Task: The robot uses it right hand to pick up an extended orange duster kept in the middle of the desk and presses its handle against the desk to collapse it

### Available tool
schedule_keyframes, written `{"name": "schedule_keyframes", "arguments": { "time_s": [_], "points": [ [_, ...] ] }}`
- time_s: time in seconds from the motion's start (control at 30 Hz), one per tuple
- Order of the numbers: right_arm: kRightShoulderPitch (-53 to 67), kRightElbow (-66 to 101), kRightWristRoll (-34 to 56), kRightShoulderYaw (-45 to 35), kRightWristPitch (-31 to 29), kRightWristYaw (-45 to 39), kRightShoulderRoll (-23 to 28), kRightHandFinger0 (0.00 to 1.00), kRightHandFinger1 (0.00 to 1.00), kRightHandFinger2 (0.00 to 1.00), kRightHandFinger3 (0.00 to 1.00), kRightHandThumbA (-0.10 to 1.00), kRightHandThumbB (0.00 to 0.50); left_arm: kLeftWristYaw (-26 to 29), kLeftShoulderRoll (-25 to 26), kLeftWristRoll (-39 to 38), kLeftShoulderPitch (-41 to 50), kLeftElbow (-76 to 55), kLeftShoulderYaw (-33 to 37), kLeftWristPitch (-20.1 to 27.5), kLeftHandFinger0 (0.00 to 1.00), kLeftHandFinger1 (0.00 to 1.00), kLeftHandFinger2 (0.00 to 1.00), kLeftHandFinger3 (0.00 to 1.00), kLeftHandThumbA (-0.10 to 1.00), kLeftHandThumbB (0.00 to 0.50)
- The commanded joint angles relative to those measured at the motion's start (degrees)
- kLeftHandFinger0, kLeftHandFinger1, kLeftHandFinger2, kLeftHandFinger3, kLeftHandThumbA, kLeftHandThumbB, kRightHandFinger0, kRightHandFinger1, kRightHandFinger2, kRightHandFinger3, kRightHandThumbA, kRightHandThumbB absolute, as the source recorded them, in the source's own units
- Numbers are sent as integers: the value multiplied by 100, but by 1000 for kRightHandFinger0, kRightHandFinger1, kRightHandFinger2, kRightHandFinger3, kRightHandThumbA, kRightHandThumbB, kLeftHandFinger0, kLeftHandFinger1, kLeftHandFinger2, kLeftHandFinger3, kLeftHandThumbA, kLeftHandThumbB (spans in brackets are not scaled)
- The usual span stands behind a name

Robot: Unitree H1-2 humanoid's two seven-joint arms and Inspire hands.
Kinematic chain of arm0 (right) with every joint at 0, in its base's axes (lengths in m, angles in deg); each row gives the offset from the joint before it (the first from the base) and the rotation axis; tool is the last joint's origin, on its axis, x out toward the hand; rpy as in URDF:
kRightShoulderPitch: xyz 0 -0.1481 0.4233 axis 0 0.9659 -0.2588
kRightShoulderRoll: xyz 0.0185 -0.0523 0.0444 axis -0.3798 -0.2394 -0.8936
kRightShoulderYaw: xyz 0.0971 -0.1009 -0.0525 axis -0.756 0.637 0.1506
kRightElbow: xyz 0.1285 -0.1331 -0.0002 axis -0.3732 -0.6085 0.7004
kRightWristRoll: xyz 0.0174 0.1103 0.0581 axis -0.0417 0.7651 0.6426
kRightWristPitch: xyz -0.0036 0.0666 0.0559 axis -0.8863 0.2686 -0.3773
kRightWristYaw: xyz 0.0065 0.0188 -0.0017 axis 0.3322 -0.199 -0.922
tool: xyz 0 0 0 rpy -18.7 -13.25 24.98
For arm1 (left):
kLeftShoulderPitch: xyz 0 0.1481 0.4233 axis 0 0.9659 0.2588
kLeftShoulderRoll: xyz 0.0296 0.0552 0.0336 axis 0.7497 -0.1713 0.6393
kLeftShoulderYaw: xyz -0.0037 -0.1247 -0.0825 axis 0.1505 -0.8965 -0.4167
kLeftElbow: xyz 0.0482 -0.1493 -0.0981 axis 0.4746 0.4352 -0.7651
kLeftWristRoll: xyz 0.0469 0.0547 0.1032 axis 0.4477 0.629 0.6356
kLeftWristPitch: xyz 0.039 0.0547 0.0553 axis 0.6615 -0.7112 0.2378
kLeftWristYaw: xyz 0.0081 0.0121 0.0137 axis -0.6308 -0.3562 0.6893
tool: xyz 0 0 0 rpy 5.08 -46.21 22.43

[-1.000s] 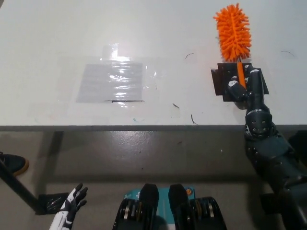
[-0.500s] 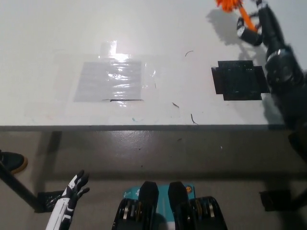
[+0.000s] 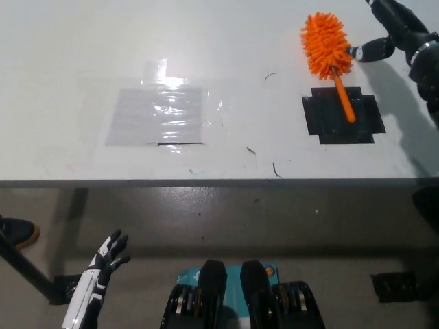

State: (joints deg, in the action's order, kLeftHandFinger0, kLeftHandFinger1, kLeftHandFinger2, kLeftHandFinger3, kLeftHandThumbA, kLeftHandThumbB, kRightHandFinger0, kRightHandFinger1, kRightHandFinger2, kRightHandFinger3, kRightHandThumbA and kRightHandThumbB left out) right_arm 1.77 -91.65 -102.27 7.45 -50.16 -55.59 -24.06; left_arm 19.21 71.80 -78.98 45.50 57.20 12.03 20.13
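Counter [image 3: 62, 41], white and lightly scuffed, is carrying three things you should note. Orange duster [image 3: 328, 58] is lying at the right side, its fuzzy head pointing away from the robot and its thin orange handle slanting down onto the black patch [image 3: 343, 115]; the handle's tip is resting on that patch. Clear plastic sheet [image 3: 159, 113] is lying flat near the middle, well apart from the duster, with nothing on it. Nothing is standing between the duster and the robot's right hand.

Your right hand [image 3: 398, 31] is hanging at the top right corner, just beside the duster's head; I cannot tell whether it is touching. It is grasping nothing, and its fingers are spread apart, one pointing toward the fuzzy head.

Your left hand [image 3: 104, 260] is resting low at the lower left, below the counter edge, fingers apart and holding nothing.

Dark shoe [image 3: 17, 234] is showing on the floor at the far left. No writing or label is legible anywhere.
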Motion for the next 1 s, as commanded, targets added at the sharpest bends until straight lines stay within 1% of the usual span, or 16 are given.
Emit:
{"name": "schedule_keyframes", "arguments": {
  "time_s": [0.0,0.2,0.23,0.27,0.33,0.43,0.47,0.5,0.6,0.63,0.67,0.7,0.73,0.83,0.93,0.97],
  "points": [
    [-1287,1239,-750,521,969,-2368,1120,1000,1000,1000,1000,767,500,-84,178,9,-131,-233,-40,15,904,1000,1000,1000,1000,123],
    [-1254,1368,-721,540,1044,-2488,1189,1000,1000,1000,1000,771,500,-87,178,10,-144,-228,-43,16,898,1000,1000,1000,1000,124],
    [-883,2525,-130,-62,1189,-2449,1594,1000,1000,1000,1000,1000,500,-108,195,-4,-146,-257,-38,5,924,1000,1000,1000,1000,109],
    [-544,3651,308,-637,1294,-2272,1936,1000,1000,1000,1000,1000,453,-131,198,-16,-248,-228,-21,3,932,1000,1000,1000,1000,102],
    [-94,4822,763,-1303,1169,-1985,2151,1000,1000,1000,1000,1000,422,-157,190,-72,-330,-187,-12,-12,972,1000,1000,1000,1000,94],
    [-65,4875,730,-1362,1210,-2029,2130,1000,1000,1000,1000,1000,423,-157,191,-72,-331,-187,-12,-13,976,1000,1000,1000,1000,92],
    [955,7435,1413,-2614,1860,-1500,2264,1000,1000,1000,1000,1000,499,-207,164,-209,-552,-89,-2,34,1000,1000,1000,1000,1000,98],
    [1283,8190,1470,-2928,2036,-1385,2278,1000,1000,1000,1000,1000,500,-225,153,-243,-595,-114,9,14,1000,1000,1000,1000,1000,111],
    [1402,8461,1458,-3058,2108,-1379,2264,1000,1000,1000,1000,1000,500,-228,151,-244,-614,-118,13,8,1000,1000,1000,1000,1000,111],
    [1853,8995,1731,-3343,1999,-1113,2122,1000,1000,1000,1000,1000,466,-243,167,-252,-694,-114,15,17,1000,1000,1000,1000,1000,140],
    [3025,10154,2808,-3895,1810,-367,1718,1000,1000,1000,1000,1000,471,-263,196,-269,-844,-132,11,12,1000,1000,1000,1000,1000,157],
    [3460,10301,3324,-3861,1496,-47,1532,1000,1000,1000,1000,940,448,-284,218,-303,-919,-146,4,-29,1000,1000,1000,1000,1000,173],
    [4108,10270,3065,-3718,621,170,1248,1000,1000,1000,1000,946,379,-310,227,-352,-983,-180,3,-94,1000,1000,1000,1000,1000,164],
    [4818,10356,2269,-3534,173,437,674,1000,1000,1000,1000,993,401,-350,211,-383,-1253,-77,30,-101,1000,1000,1000,1000,1000,149],
    [5525,10033,1531,-3154,-811,662,49,1000,1000,1000,1000,1000,396,-376,195,-372,-1512,130,57,28,1000,1000,1000,1000,1000,125],
    [5609,9879,1420,-3107,-1097,725,-89,1000,1000,1000,1000,1000,384,-380,197,-370,-1602,157,59,21,1000,1000,1000,1000,1000,137]
  ]
}}
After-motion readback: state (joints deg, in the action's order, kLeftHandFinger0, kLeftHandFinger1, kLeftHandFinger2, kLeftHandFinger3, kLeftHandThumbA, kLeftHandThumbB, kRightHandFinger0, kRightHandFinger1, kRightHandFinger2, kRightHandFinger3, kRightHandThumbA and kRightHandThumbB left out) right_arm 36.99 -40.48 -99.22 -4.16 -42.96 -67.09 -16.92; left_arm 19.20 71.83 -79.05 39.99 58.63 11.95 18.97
